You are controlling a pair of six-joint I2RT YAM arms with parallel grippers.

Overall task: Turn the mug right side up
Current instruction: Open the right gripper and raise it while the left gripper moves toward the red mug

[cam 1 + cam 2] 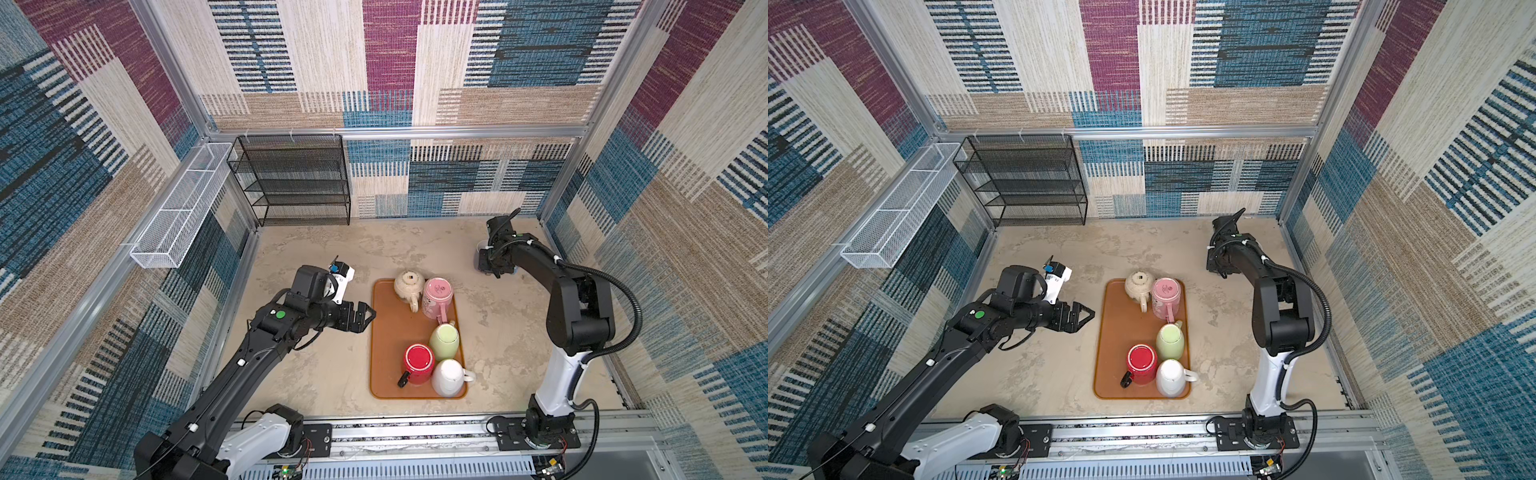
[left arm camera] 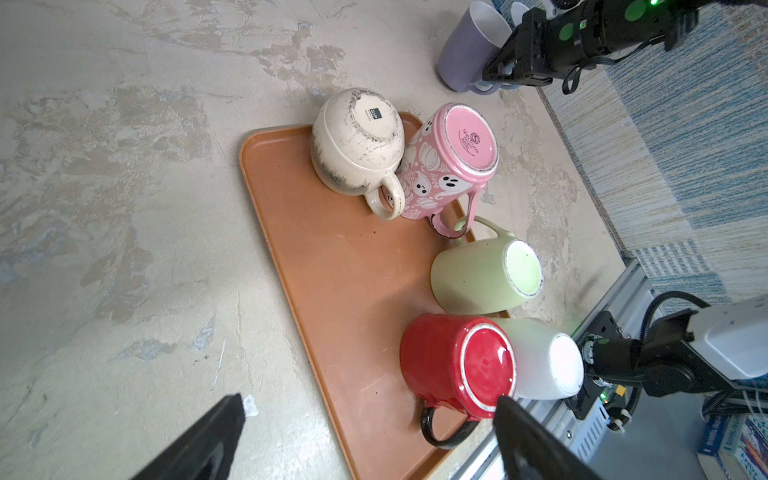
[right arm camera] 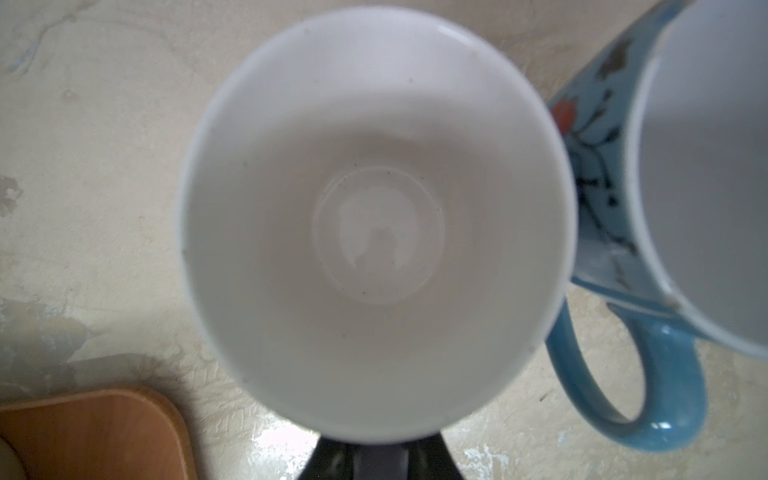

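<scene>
My right hand (image 2: 496, 77) pinches a lavender ceramic mug (image 2: 461, 54), upright on the beige surface (image 1: 316, 386). My left hand (image 1: 365, 316) hangs spread beside the orange tray (image 1: 384, 332), where five mugs (image 1: 419, 360) sit upside down.

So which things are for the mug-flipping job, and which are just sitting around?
Job: upside-down cream mug, pink mug, green mug, red mug, white mug on the tray; lavender mug in the right hand.
Just around: black rack, white basket.
</scene>
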